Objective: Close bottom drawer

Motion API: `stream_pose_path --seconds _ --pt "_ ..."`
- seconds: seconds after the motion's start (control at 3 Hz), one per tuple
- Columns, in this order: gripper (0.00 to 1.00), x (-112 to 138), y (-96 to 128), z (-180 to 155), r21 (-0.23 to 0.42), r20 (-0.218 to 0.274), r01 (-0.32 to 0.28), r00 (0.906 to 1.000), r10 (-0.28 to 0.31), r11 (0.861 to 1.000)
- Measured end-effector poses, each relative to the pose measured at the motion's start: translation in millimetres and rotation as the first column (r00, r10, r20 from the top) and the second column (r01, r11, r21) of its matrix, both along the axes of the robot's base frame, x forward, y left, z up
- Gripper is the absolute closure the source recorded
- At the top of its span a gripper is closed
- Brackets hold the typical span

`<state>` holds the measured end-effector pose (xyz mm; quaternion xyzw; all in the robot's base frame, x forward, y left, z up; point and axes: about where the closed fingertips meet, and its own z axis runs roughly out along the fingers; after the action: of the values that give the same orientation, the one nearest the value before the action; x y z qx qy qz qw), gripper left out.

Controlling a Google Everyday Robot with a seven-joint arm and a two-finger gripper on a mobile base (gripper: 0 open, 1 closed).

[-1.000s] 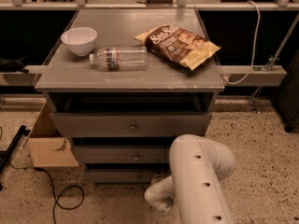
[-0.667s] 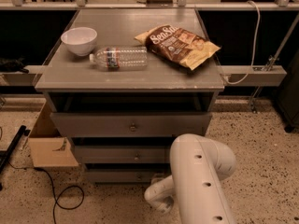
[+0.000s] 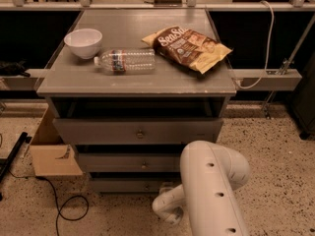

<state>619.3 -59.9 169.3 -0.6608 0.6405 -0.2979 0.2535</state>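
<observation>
— Where's the bottom drawer (image 3: 123, 185)?

— Lowest of the three grey fronts, just above the speckled floor, under the middle drawer (image 3: 118, 163). Its right part is hidden behind the white arm (image 3: 214, 191). I can't tell whether it sits flush or stands out a little.

— And the hand (image 3: 166, 187)?

— Low down, right at that bottom front, to the right of its middle. The arm covers most of it, so I cannot tell whether it is released or clenched, or whether it touches the panel.

— The other drawers?

— The top drawer (image 3: 98, 131) has a dark gap above its front, below the worktop (image 3: 123, 84).

— What's on the worktop?

— A white bowl (image 3: 83, 42) at the left, a clear bottle (image 3: 125, 61) lying on its side just beside it, and a brown-and-yellow chip bag (image 3: 189, 48) lying flat to the right.

— On the floor?

— A cardboard box (image 3: 51, 154) against the cabinet's left side, and a black cable (image 3: 61, 208) looping in front of it.
</observation>
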Motion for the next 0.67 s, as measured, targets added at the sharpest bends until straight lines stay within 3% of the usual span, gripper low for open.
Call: stream_pose_path --seconds 0.33,0.67 --pt "0.6 0.0 0.0 0.0 0.0 0.0 0.0 1.0 0.0 1.0" --pt "0.29 0.0 0.0 0.0 0.0 0.0 0.0 1.0 0.0 1.0"
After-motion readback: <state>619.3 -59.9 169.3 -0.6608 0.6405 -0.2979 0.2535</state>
